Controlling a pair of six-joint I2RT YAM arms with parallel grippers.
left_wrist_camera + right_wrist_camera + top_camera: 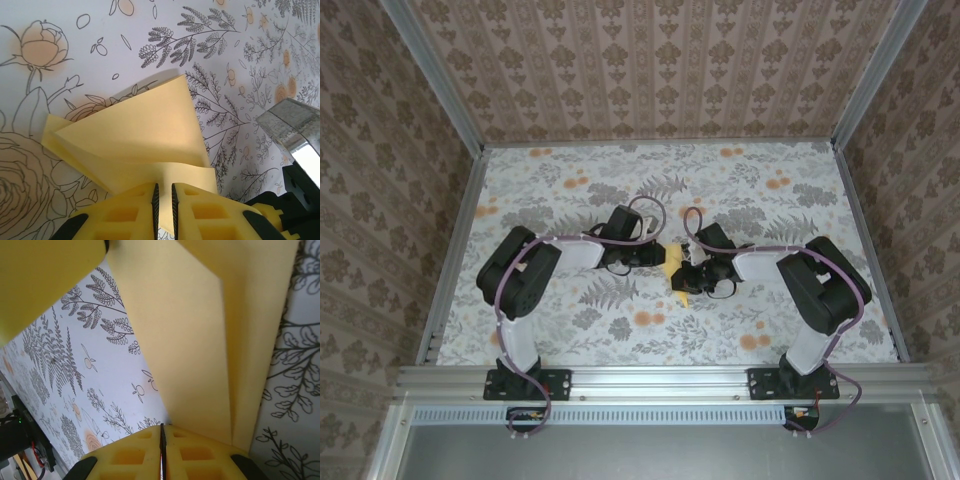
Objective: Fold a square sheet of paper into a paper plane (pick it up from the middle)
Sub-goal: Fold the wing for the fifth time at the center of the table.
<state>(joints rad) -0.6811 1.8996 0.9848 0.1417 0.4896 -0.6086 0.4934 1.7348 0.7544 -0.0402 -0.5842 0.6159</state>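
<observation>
The square sheet of paper (674, 266), pale yellow and folded into several layers, hangs between my two grippers at mid-table. In the left wrist view the folded paper (135, 130) spreads as a wedge above the floral cloth, and one flap runs down between the jaws. My left gripper (163, 192) has its jaws a narrow gap apart around that flap. In the right wrist view the paper (200, 340) rises from the jaw tips with a long crease on its right. My right gripper (162, 430) is shut on its lower corner. From above, left gripper (658, 258) and right gripper (686, 276) nearly touch.
The floral tablecloth (570, 190) covers the table. Aluminium rails (455, 240) run along both sides and the near edge. A blurred yellow finger (45, 280) of the other gripper looms at the upper left of the right wrist view. A metal part of the right arm (295, 125) is close.
</observation>
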